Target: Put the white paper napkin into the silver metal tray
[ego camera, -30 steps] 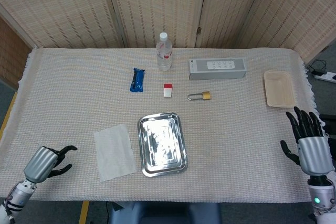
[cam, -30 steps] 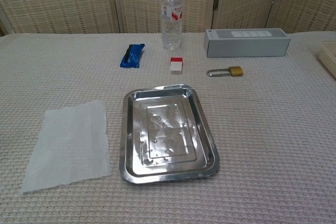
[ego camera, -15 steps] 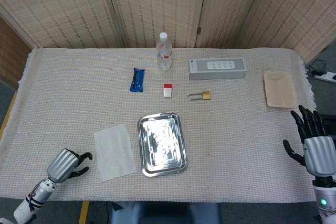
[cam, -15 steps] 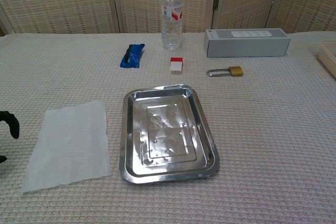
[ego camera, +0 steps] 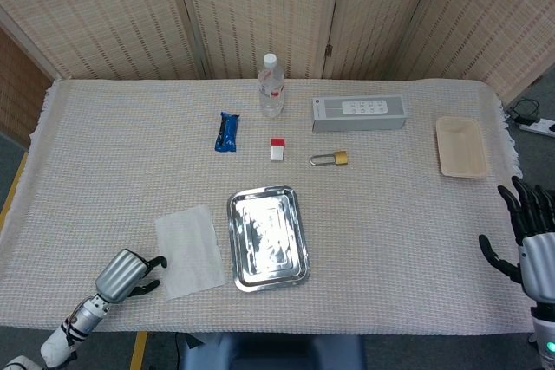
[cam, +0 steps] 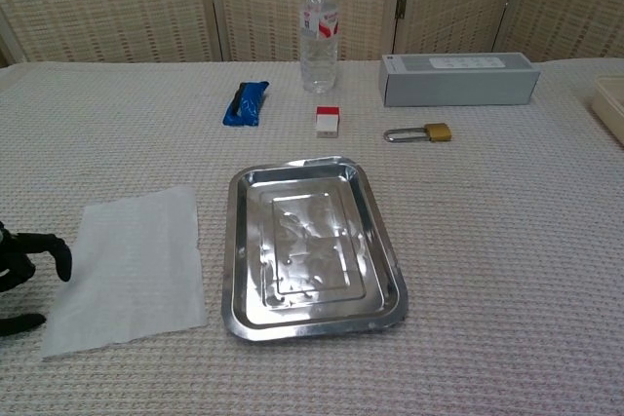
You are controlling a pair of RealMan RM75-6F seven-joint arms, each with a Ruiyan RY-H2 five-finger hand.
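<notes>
Napkin (ego camera: 188, 251): flat on the counter (ego camera: 390, 231), just left of the tray (ego camera: 267, 236). Left robot hand (ego camera: 126, 275): empty, fingers loosely curled, tips at the napkin's left edge, contact uncertain. Right robot hand (ego camera: 533, 244): open, fingers spread, at the counter's right edge.

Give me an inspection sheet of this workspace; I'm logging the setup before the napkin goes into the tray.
Surface: table covered with a beige woven cloth.
Job's things: white napkin lies flat, left of the tray and not in it; silver tray holds nothing.
Clutter: water bottle, blue packet, small red and white box, padlock, grey box, beige tray.
Hands: left hand at the napkin's left edge, holding nothing; right hand open at the table's right edge.
Cables: a cable and power strip on the floor, right.
Surroundings: woven folding screens behind.
</notes>
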